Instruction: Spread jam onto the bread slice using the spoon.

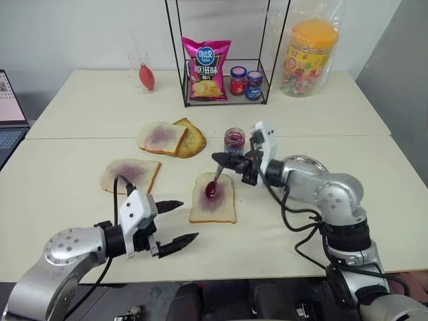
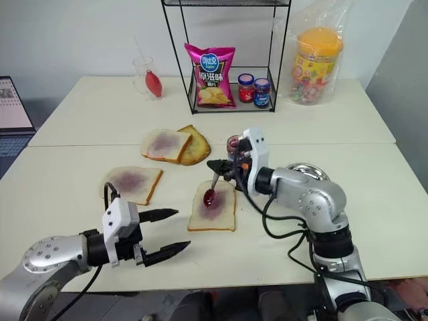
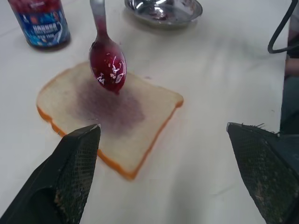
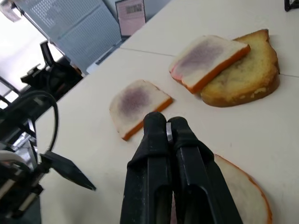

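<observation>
Two fingers of the right gripper [image 1: 229, 161] pinched the spoon [image 2: 212, 190] by its handle, the long axis slanting down so the jam-filled bowl hung over the bread slice [image 1: 214, 198], at its smeared centre. Behind that slice stood the jam [image 1: 234, 141] jar, close by. In front of it, bare tabletop [image 1: 267, 237] ran to the near edge, where the left gripper [image 1: 177, 222] hovered, jaws spread wide, empty.

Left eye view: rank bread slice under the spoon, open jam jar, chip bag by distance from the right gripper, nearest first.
1. Jam jar, just behind the right gripper, which is shut on the spoon.
2. Bread slice, below it toward the robot.
3. Chip bag, far back in the wire rack.
</observation>
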